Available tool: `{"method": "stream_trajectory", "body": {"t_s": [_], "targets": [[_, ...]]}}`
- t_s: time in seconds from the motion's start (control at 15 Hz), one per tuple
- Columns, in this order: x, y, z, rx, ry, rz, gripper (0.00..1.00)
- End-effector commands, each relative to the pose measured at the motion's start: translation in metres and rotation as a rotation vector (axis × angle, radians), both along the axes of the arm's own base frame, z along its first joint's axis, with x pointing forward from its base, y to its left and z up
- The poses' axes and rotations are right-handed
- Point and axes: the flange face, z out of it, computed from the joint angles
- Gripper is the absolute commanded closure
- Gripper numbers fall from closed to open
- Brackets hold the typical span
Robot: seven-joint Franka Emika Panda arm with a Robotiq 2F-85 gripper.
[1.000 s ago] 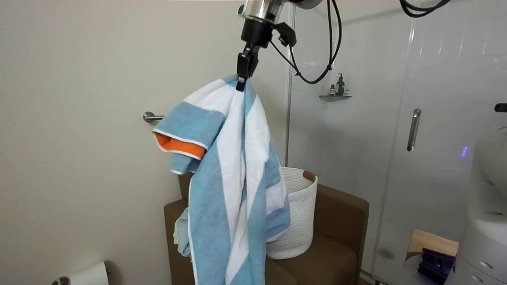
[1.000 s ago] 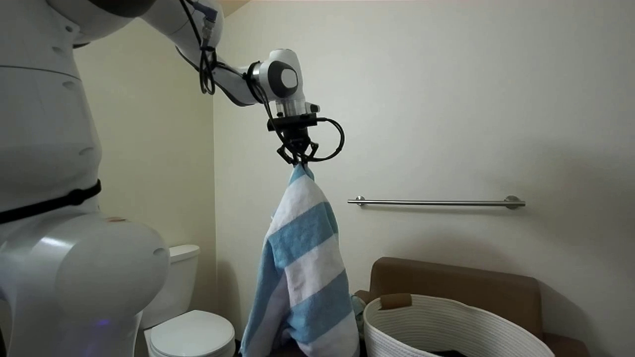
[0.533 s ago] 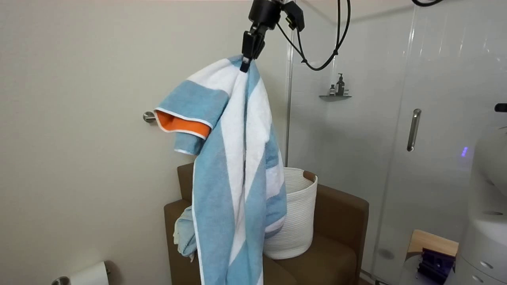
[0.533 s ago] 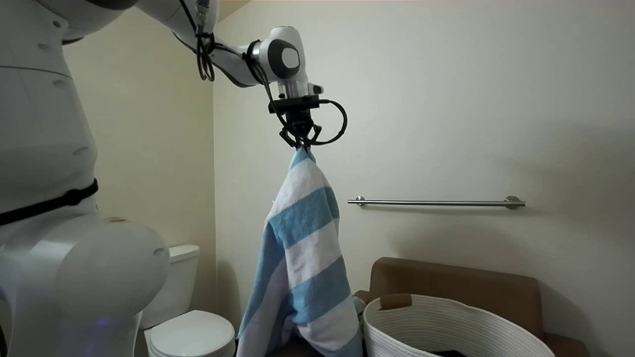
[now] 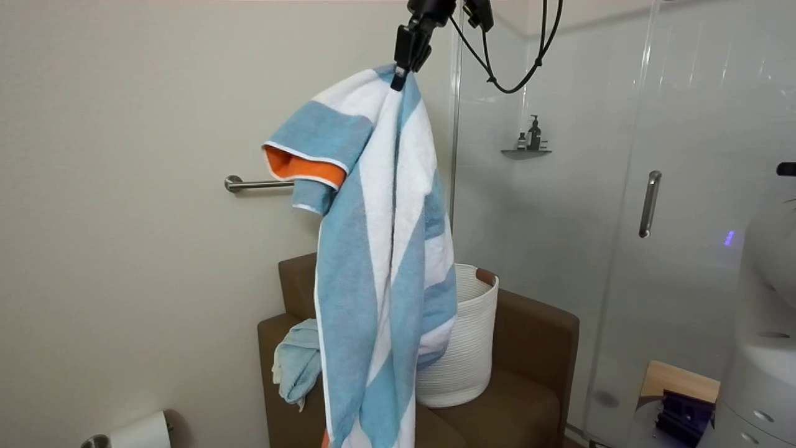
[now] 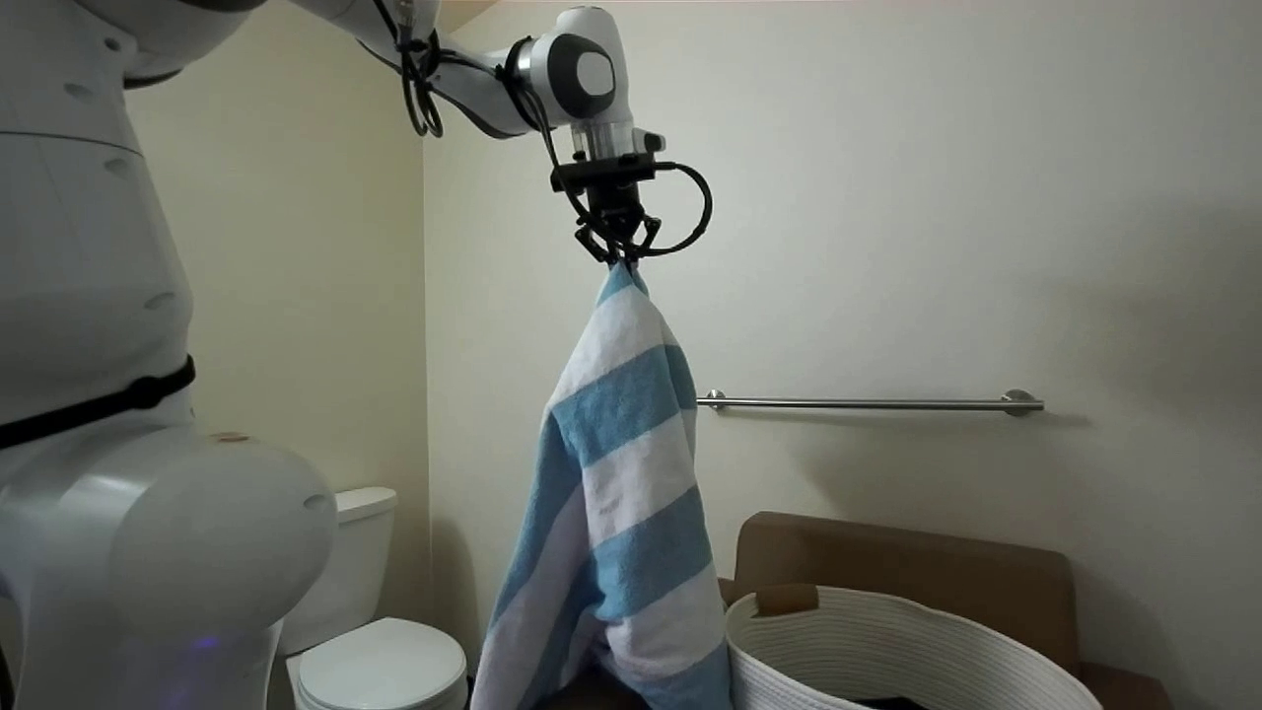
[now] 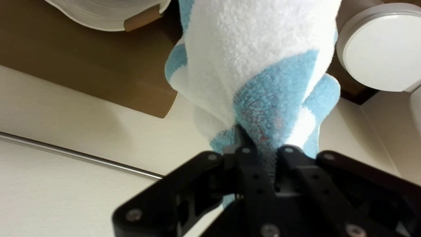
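We see the gripper point(image 6: 623, 261) pinching the top of a striped towel point(image 6: 641, 483), which hangs beside the basket point(image 5: 469, 348) and covers part of it in an exterior view. Under the basket is a brown chair point(image 5: 540, 339); higher up behind the basket, a metal rail point(image 6: 868, 404); near the basket, a crumpled pale-blue cloth point(image 5: 298, 361).

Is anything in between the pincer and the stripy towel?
No, nothing that I can see. The pincer is shut right on the top of the striped towel, and the rest hangs below it.
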Motion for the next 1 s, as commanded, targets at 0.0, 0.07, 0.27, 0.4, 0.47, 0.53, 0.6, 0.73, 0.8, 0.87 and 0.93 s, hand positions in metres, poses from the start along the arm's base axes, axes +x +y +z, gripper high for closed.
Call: {"method": "stream_trajectory", "body": {"t_s": [0.0, 0.07, 0.27, 0.4, 0.47, 0.53, 0.6, 0.73, 0.8, 0.87, 0.93], "targets": [[0.004, -0.034, 0.025, 0.057, -0.019, -0.038, 0.95], [0.005, -0.046, 0.028, 0.069, -0.02, -0.055, 0.95], [0.01, -0.08, 0.033, 0.109, -0.025, -0.113, 0.95], [0.013, -0.102, 0.035, 0.131, -0.03, -0.147, 0.95], [0.014, -0.113, 0.034, 0.142, -0.031, -0.166, 0.95], [0.017, -0.122, 0.034, 0.151, -0.03, -0.183, 0.95], [0.019, -0.133, 0.032, 0.16, -0.03, -0.201, 0.95], [0.022, -0.154, 0.029, 0.181, -0.029, -0.233, 0.95], [0.024, -0.161, 0.027, 0.189, -0.027, -0.247, 0.95], [0.026, -0.171, 0.025, 0.199, -0.027, -0.261, 0.95], [0.027, -0.179, 0.024, 0.207, -0.027, -0.276, 0.95]]}}
